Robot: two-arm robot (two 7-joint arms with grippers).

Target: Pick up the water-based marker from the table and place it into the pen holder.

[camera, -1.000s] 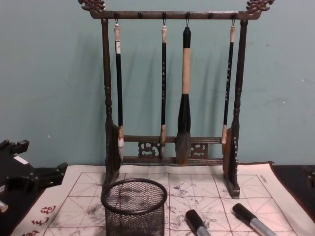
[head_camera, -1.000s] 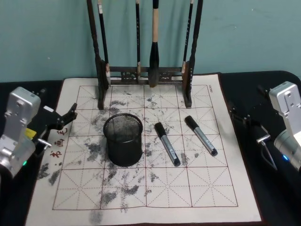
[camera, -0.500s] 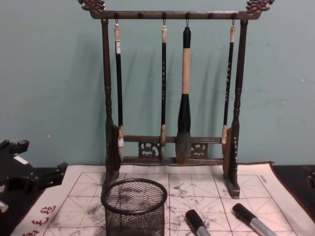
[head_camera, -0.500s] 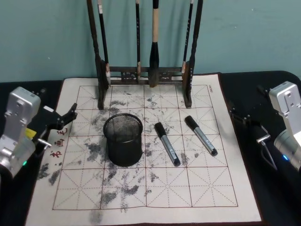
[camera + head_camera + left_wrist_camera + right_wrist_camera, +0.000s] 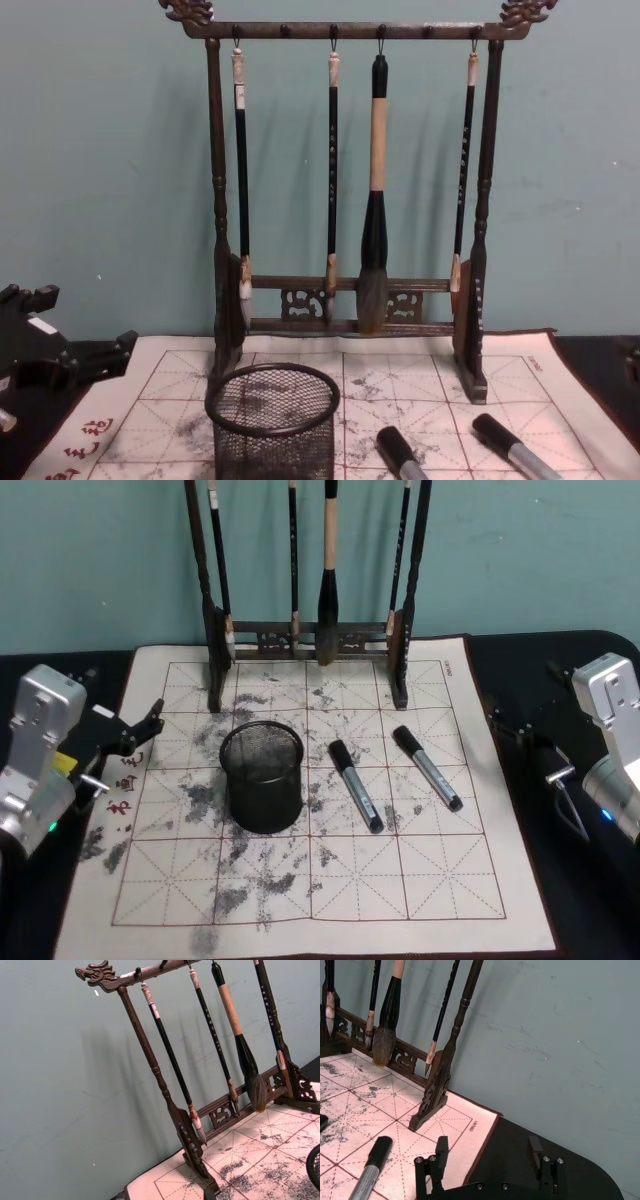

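My left pincer (image 5: 138, 730) hovers at the left edge of the practice mat (image 5: 400, 880), its fingers apart and empty. My right pincer (image 5: 487, 1152) hangs just off the mat's right edge, above the dark bench (image 5: 560, 660), and its fingers are also apart, gripping nothing. Between the two, nearer my left pincer, the pen holder (image 5: 262, 780) stands upright on the mat. The first marker (image 5: 355, 785) lies flat just beside the holder, on the side towards my right pincer. The second marker (image 5: 427, 768) lies flat closer still to that pincer. The brush rack (image 5: 305, 638) stands at the mat's far edge, ahead of both pincers.
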